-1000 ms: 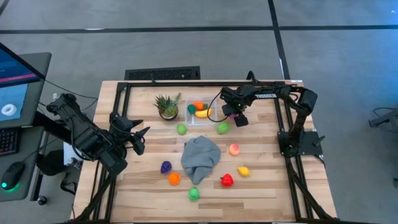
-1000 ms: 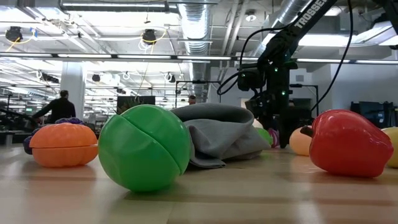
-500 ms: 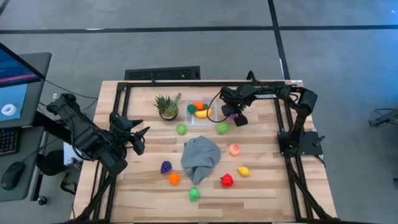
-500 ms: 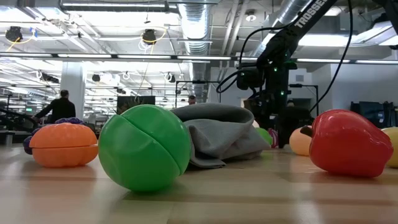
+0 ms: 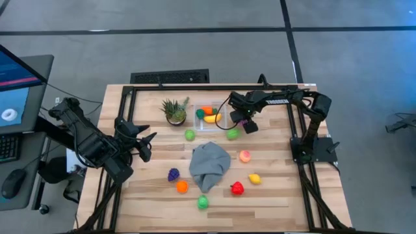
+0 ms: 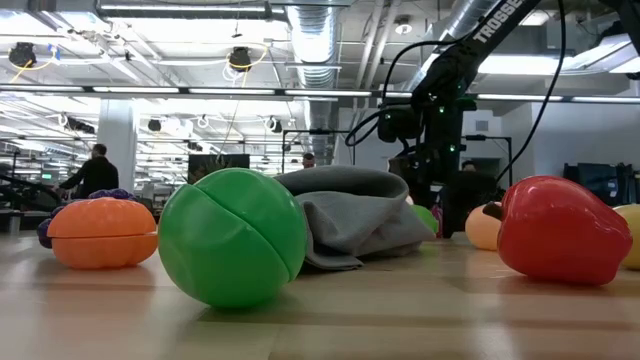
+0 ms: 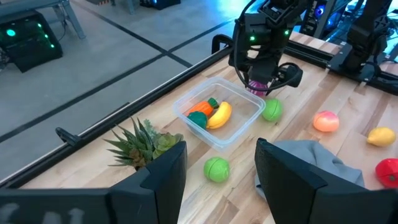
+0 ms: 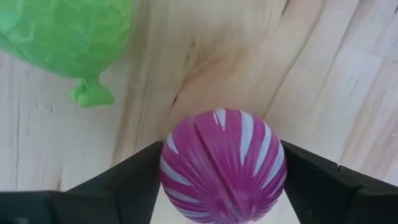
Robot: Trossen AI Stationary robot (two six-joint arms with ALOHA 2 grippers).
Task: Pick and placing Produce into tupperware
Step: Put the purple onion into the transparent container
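Closing on a round magenta toy vegetable with white stripes (image 8: 222, 163) between its two dark fingers, the right gripper (image 5: 242, 119) hangs just beside the clear square plastic tupperware (image 5: 210, 125) at the container's 3 o'clock edge; compared with a second ago it has shifted slightly toward the container. Its right wrist view shows bare wood planks below the striped piece and a crinkled green leafy toy (image 8: 68, 37) lying nearby, which in the high view sits on the wooden table (image 5: 273, 188) at about 5 o'clock from the tupperware. Inside the tupperware lie a yellow toy banana (image 7: 219, 114), an orange toy carrot (image 7: 200, 108) and a small dark green piece (image 7: 198, 120). The left gripper (image 5: 144, 144) waits over the table's 9 o'clock side, unmoved, its fingers a little apart and empty. A crumpled grey cloth (image 5: 209, 165) lies mid-table, with a spiky green potted plant (image 5: 175, 110) at the tupperware's 9 o'clock. Loose produce is unchanged: green ball (image 5: 190, 135), peach-coloured fruit (image 5: 245, 156), yellow lemon (image 5: 254, 178), red pepper (image 5: 237, 188), orange piece (image 5: 182, 186), purple grapes (image 5: 173, 174), another green ball (image 5: 203, 202)
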